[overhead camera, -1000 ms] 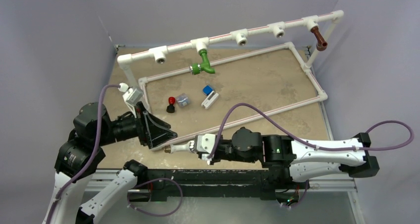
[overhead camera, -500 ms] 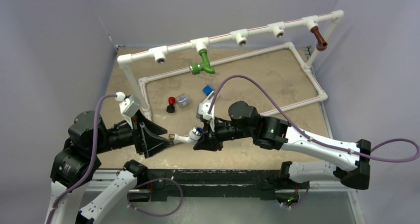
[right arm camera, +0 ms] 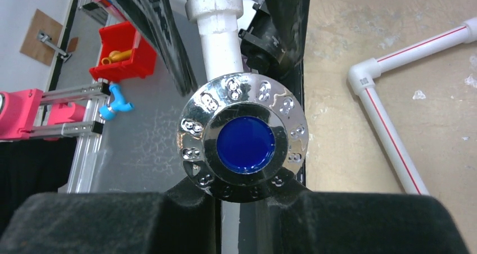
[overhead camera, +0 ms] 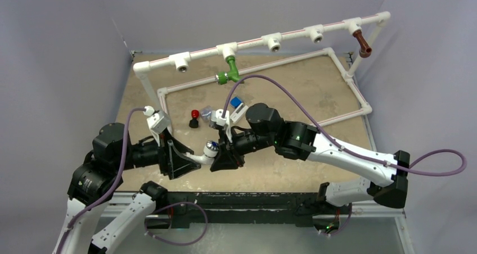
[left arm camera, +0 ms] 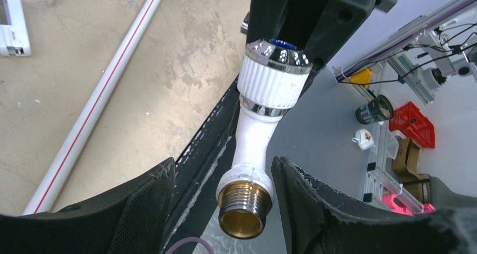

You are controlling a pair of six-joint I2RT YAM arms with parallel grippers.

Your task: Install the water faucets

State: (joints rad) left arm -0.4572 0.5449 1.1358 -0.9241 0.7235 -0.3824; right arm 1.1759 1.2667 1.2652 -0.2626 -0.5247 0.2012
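Along the pipe frame (overhead camera: 292,33), from the left: the first tee is standing open, the green faucet (overhead camera: 229,74) is hanging seated from the second tee, the next two tees are standing open, and the brown faucet (overhead camera: 363,45) is sitting in the far right tee. Judged from this, two of three faucets are showing as installed and one is waiting to be fitted.

The white faucet (left arm camera: 256,136) is hanging in the air over the near edge of the worktop (overhead camera: 292,96), between the two arms and well apart from the frame. The left claw (left arm camera: 224,164) is standing with its jaws apart, its fingers flanking the threaded end without touching it. The right claw (overhead camera: 224,155) is gripping the knob end, jaws clamped on it.

The white faucet is showing a bent white plastic body, a brass threaded inlet pointing toward the left wrist camera, a ribbed white collar, and a dimpled silvery round knob with a blue centre disc.
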